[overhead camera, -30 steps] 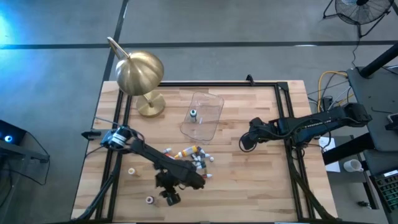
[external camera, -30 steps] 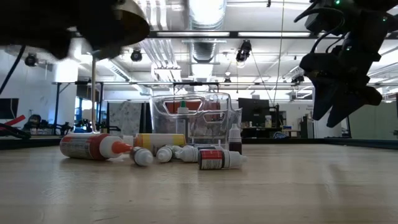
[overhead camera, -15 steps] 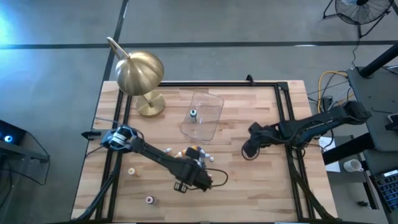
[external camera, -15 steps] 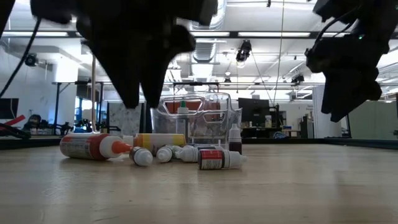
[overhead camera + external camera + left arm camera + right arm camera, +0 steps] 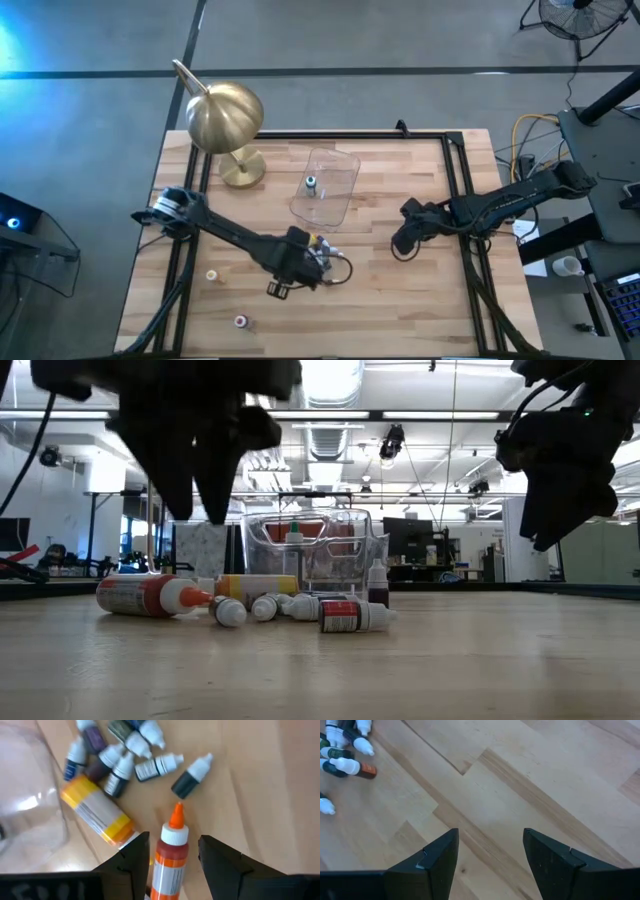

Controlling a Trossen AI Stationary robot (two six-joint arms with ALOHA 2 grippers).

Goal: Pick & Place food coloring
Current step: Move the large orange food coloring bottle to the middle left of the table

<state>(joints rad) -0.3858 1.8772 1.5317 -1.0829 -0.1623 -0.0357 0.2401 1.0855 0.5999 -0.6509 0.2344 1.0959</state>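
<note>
nine small bottles (image 5: 127,755) lay clustered on the worktop (image 5: 260,795), caps mostly away from the spread left tool (image 5: 172,852); an orange-capped bottle (image 5: 170,855) lay lengthwise between its fingers. right tool (image 5: 490,855) hung spread, empty.

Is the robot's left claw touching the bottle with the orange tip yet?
Not yet. In the left wrist view the orange-tipped bottle sits between the left gripper fingers, but the fingers are still above it.

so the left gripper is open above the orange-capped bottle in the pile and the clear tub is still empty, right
Not quite: the clear tub is not empty. The high view shows one small bottle already standing in it. The rest holds: the left gripper is open above the orange-capped bottle in the pile.
</note>
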